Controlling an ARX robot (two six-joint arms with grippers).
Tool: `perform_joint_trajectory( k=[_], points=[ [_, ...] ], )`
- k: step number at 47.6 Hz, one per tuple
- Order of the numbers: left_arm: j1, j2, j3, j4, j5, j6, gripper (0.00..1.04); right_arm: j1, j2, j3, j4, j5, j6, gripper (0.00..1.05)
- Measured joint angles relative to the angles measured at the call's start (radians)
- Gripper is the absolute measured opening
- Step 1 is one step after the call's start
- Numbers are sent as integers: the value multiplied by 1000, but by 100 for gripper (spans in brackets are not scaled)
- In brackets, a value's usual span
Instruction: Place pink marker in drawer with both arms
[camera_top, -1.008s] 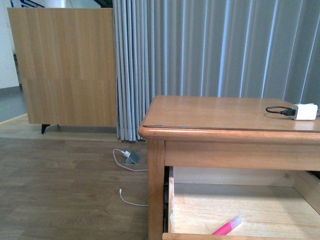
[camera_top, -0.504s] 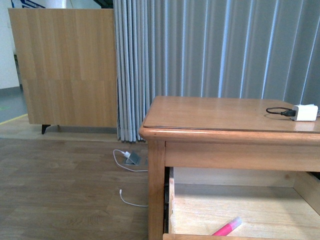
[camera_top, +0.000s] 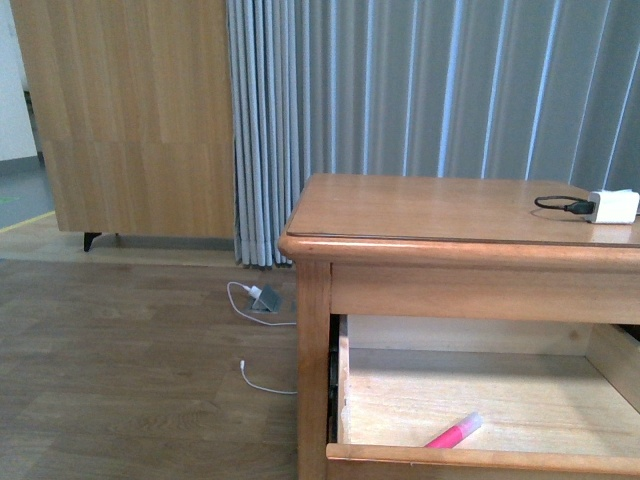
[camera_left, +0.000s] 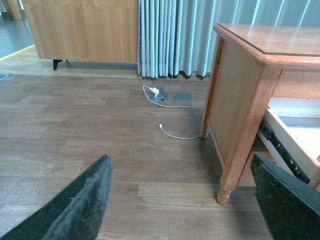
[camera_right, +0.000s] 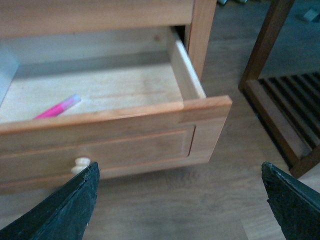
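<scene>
The pink marker lies on the bare-wood floor of the pulled-out drawer, near its front edge, whitish cap pointing to the back right. In the right wrist view the marker rests inside the drawer, whose pale knob shows on the panelled front. My right gripper hangs open over the floor in front of the drawer, holding nothing. My left gripper is open above the floor, left of the table's leg. Neither arm shows in the front view.
A white charger with a black cable sits on the wooden table top. White cables and a floor socket lie by the grey curtain. A wooden cabinet stands at the back left. A slatted wooden frame is beside the drawer.
The front view has shifted: the table and drawer sit higher and a little nearer, so more of the drawer's front edge shows. The marker lies where it was.
</scene>
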Motion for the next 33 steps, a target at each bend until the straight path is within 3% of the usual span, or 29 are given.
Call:
perform_joint_trajectory(
  k=[4,11,20,33],
  points=[
    [0,0,0,0,0,1,100,32,161,40,-2,-104,10,96],
    [0,0,0,0,0,1,99,80,496,108,161,-146,-4,96],
    [0,0,0,0,0,1,99,91,787,224,251,-161,2,96],
    [0,0,0,0,0,1,99,121,1081,360,420,-88,16,96]
  ],
)
